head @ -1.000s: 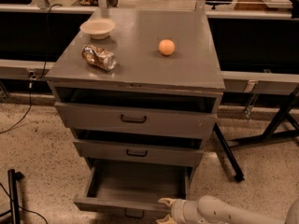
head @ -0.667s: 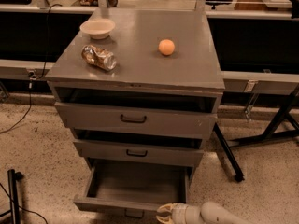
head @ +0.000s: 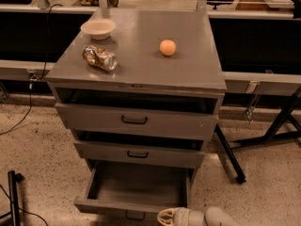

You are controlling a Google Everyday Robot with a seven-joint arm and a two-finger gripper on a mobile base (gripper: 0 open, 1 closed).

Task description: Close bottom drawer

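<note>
The bottom drawer (head: 136, 188) stands pulled well out of the grey cabinet (head: 190, 67), its plain interior bare and its short front panel near the lower edge of the view, the small dark handle (head: 135, 215) just visible. The gripper (head: 165, 217) sits low at the frame's bottom edge, just right of that handle and close against the front panel; contact cannot be confirmed, but the gripper is closed. Compared with a second ago it has sunk slightly lower in the view and less of the pale arm (head: 209, 217) shows, while the drawer's extension appears unchanged. Judgement: the push has not yet taken effect and closing remains wholly to be done. The middle drawer (head: 136, 153) and top drawer (head: 134, 120) each stand slightly ajar. On the cabinet top lie a pale bowl (head: 98, 28), a crushed can (head: 99, 58) and an orange ball (head: 167, 47), well apart. The speckled floor (head: 37, 140) carries a cable (head: 29, 105) at left and black stand legs (head: 277, 131) at right.
</note>
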